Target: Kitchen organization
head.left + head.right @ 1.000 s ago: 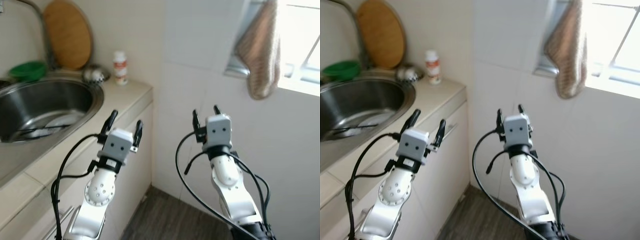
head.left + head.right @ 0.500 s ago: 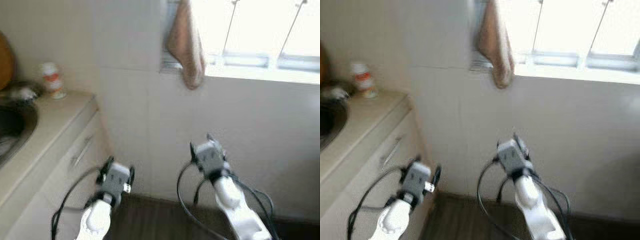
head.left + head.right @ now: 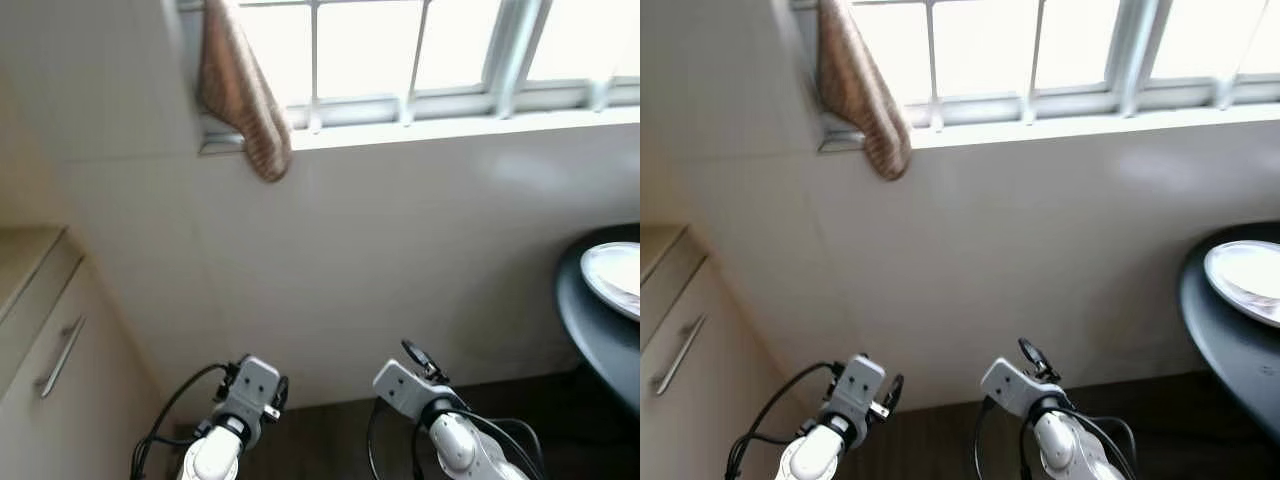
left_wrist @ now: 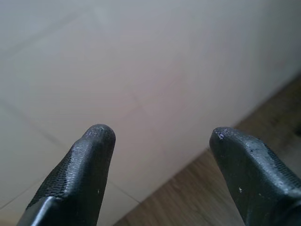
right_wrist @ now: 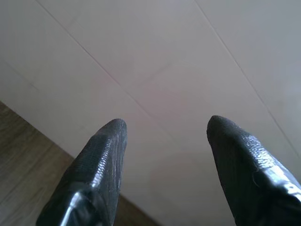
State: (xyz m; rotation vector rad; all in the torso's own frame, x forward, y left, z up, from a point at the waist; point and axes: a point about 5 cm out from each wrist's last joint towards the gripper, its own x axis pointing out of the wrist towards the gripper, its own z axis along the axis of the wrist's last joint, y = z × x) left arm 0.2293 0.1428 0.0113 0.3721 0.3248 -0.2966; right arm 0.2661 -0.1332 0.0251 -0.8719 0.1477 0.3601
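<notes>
Comparing with the earlier views, the sink is gone; a round desk (image 3: pixel 590 330) bearing a plate (image 3: pixel 612 276) is approached, both grippers' fingers (image 4: pixel 89 165) parted, empty.

- Round dark table (image 3: pixel 590 330) at 3 o'clock: cut off by the edge.
- White plate (image 3: pixel 612 277) on it: partly visible.
- Cabinet (image 3: pixel 45 380) at 9 o'clock: cropped.
- Brown towel (image 3: pixel 240 95): top cut off.
</notes>
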